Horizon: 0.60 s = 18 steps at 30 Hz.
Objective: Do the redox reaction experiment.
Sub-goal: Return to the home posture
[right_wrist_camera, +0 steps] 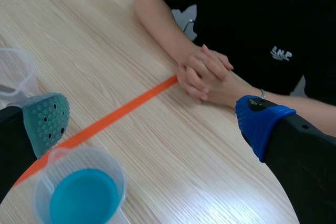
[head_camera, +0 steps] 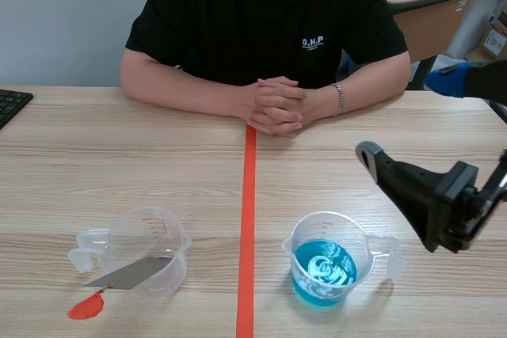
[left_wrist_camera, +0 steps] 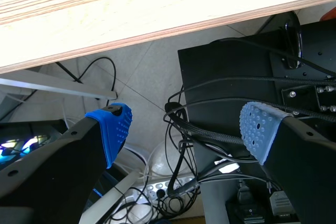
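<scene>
A clear beaker of blue liquid [head_camera: 325,271] stands right of the tape line near the front edge. Left of the line is an empty clear beaker [head_camera: 154,239] with a grey metal strip [head_camera: 131,273] leaning out of it, its red end [head_camera: 85,306] on the table. My right gripper [head_camera: 408,116] hangs open above the table, right of and behind the blue beaker. In the right wrist view the right gripper [right_wrist_camera: 152,119] is open, with the blue beaker [right_wrist_camera: 79,192] low beside its grey-green pad [right_wrist_camera: 47,121]. My left gripper [left_wrist_camera: 189,127] is open below the table's edge, holding nothing.
A person sits across the table with clasped hands [head_camera: 273,104] resting on the far end of the tape line. A black keyboard [head_camera: 9,104] lies at the far left. Under the table edge [left_wrist_camera: 157,19] the left wrist view shows cables and black equipment.
</scene>
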Each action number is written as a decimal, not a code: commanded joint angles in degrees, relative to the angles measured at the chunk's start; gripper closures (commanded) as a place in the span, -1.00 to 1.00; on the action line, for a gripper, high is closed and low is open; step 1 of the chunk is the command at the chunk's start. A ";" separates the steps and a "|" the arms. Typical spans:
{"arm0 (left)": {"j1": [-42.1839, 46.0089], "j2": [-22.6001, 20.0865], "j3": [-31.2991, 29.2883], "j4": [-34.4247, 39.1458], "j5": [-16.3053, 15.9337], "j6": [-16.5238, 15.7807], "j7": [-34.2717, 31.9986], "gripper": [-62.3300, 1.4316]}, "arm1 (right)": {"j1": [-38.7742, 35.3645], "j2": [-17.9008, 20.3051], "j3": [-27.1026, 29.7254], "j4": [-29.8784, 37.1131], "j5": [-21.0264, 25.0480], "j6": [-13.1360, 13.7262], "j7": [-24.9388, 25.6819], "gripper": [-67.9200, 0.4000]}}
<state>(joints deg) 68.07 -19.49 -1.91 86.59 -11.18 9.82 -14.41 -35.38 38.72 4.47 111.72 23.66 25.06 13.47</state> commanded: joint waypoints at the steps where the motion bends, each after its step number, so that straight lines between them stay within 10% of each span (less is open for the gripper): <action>1: 0.50 -1.55 0.07 0.35 -0.11 -0.07 -0.72 -0.48 | -0.70 0.11 1.16 1.68 1.09 -0.22 0.96 -1.00; 18: -8.87 -19.85 0.07 3.61 -0.11 -0.09 -6.84 -0.48 | -8.74 0.00 4.63 9.09 2.75 -3.28 -2.51 -1.00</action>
<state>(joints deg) 60.01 -38.85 -1.89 89.21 -11.16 9.45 -20.23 -44.66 38.57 9.26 120.29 25.78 21.96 10.37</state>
